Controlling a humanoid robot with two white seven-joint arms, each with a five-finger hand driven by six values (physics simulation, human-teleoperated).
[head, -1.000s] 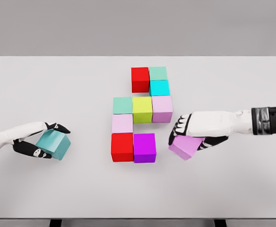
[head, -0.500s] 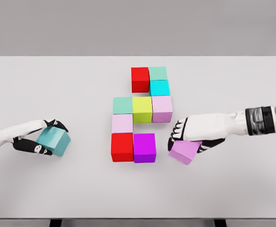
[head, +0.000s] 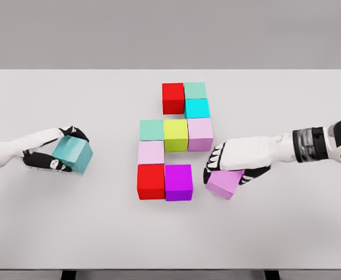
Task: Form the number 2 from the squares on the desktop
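Coloured cubes form a partial figure mid-table: red (head: 173,97) and green (head: 195,90) on top, cyan (head: 197,108) below, then a row of green (head: 151,129), yellow (head: 176,135) and pink (head: 200,133), a pale pink cube (head: 150,152), and red (head: 150,181) with magenta (head: 178,182) at the bottom. My right hand (head: 228,160) is shut on a lilac cube (head: 223,183), tilted, just right of the magenta one. My left hand (head: 58,153) is shut on a teal cube (head: 73,154) at the left.
The white table (head: 287,227) spans the view; its front edge runs along the bottom and its far edge lies behind the top cubes.
My right hand has carried the lilac cube a little left toward the magenta cube. My left hand has moved the teal cube up and slightly right.
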